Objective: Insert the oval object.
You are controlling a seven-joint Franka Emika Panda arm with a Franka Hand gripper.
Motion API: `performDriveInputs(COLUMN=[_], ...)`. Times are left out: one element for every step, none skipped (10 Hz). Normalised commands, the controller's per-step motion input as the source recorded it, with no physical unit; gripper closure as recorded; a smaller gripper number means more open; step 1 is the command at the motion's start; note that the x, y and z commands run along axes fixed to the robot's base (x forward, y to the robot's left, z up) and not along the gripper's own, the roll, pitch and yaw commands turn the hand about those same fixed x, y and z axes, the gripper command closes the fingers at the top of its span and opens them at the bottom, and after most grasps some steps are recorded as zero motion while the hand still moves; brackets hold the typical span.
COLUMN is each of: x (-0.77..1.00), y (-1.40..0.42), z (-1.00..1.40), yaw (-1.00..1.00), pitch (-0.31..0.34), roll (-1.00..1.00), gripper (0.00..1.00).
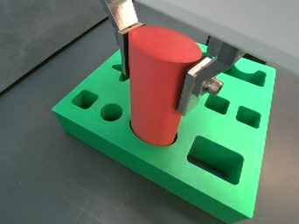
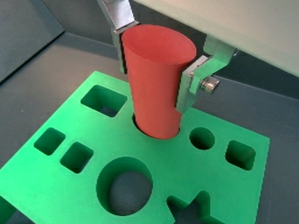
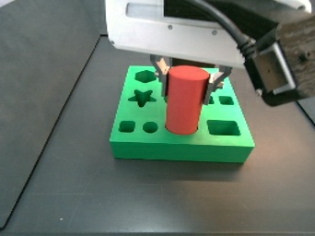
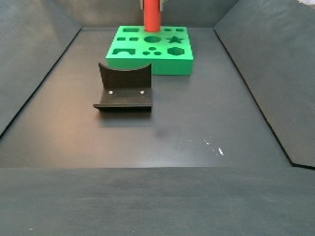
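Note:
The oval object, a tall smooth red peg, stands upright with its lower end inside a hole of the green block. Most of its length stays above the block. My gripper is shut on the peg, with one silver finger against each side near the top. The same hold shows in a wrist view from another angle: gripper, peg, block. In a side view the gripper holds the peg over the block's middle. In a side view only the peg and block show at the far end.
The block has several other shaped holes: a rectangle, a small round one, an oval and a star. The fixture stands on the dark floor in front of the block. Dark walls enclose the floor.

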Motion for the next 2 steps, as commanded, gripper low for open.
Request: performDriveInputs(x=[0.00,0.00], y=[0.00,0.00], z=[0.00,0.00], yaw=[0.00,0.00], pitch=[0.000,0.000], roll=[-0.03,0.00], gripper=[1.00,1.00])
